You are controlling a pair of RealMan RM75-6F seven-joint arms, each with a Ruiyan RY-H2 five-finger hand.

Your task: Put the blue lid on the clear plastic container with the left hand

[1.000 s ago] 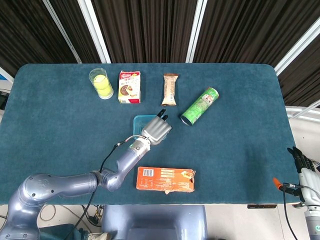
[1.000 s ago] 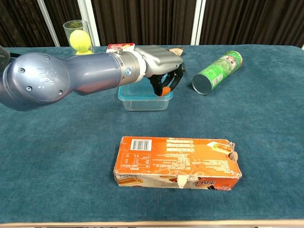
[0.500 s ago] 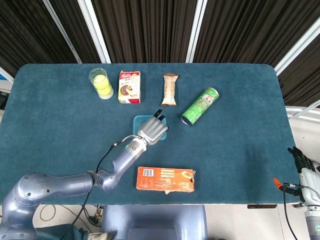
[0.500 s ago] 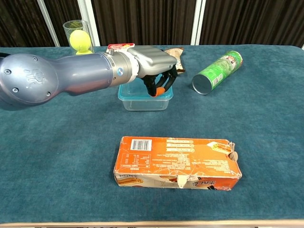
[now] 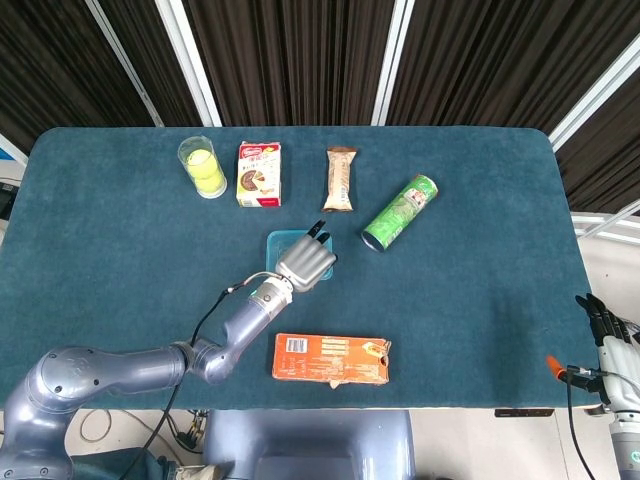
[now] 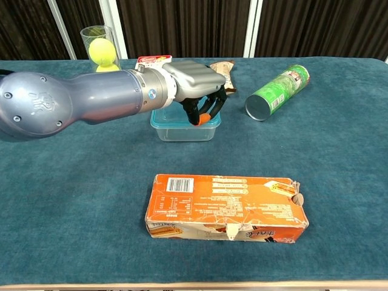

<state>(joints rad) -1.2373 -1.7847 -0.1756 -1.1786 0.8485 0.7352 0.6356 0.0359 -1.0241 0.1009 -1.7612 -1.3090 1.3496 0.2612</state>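
Chest view: left hand hangs over the clear plastic container at upper centre of the worktop, fingers curled down onto its blue lid. Whether they grip it, I cannot tell. Right hand waits lower right, fingers straight.

The clear plastic container stands upright near the middle of the chest view, a little left and above the centre, on the table. It is low and rectangular, with transparent walls. The blue lid lies flat on its top rim; my hand partly covers it.
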